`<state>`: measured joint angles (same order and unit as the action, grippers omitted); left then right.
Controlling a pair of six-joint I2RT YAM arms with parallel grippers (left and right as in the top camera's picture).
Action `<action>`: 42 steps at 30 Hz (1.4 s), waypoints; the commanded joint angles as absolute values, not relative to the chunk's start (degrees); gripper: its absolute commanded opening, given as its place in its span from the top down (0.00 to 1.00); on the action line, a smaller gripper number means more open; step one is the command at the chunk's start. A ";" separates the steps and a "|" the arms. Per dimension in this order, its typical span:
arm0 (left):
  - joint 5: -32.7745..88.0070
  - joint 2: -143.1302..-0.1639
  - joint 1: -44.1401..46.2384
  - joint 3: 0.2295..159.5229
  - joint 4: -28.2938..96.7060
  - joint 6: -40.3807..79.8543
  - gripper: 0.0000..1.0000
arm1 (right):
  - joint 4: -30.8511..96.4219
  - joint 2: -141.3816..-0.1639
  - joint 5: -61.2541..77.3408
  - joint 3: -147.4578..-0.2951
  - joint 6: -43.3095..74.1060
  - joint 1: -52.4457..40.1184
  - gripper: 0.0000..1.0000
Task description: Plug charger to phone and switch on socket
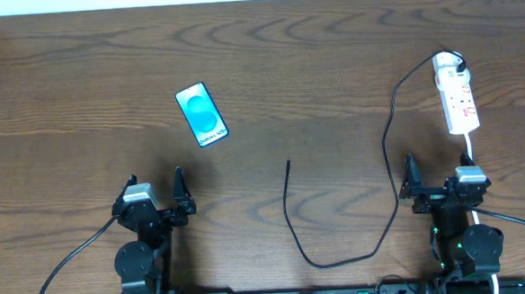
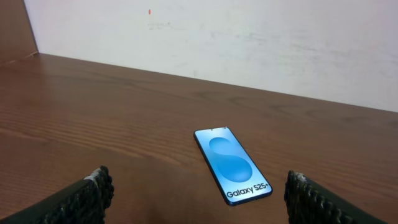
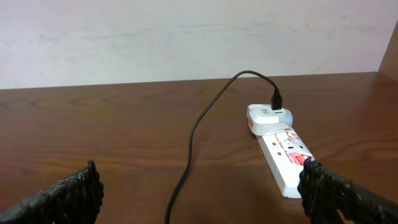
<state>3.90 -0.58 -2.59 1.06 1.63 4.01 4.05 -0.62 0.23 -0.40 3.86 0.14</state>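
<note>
Phone [image 1: 201, 114] lies flat, left of centre, its long axis slightly oblique and the "Galaxy" end toward the robot. Socket [image 1: 456, 96] lies far right, lengthwise front-to-back (charger [image 1: 288, 209] plugged into its far end). Left gripper [image 1: 154, 184] and right gripper [image 1: 437, 169] have jaws apart, holding nothing.

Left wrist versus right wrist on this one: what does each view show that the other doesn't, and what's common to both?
Only the left wrist view: the phone, flat on the table, blue screen up, ahead of the open left gripper. Only the right wrist view: the socket, with the charger cable plugged into a white adapter at its far end, ahead of the open right gripper. Both: the brown wooden table and the pale wall behind it.
</note>
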 commanded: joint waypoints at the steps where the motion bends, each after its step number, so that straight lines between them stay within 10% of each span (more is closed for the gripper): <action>1: 4.43 -0.27 -2.83 0.25 3.77 3.22 0.11 | 4.34 -0.32 0.56 -0.32 3.38 -0.84 0.01; 26: 4.49 -26.15 -2.83 30.98 10.11 3.70 0.10 | 4.34 -0.32 0.56 -0.32 3.36 -0.84 0.01; 42: 6.83 -58.24 -2.81 64.79 38.46 11.99 0.10 | 4.34 -0.32 0.56 -0.32 3.38 -0.84 0.01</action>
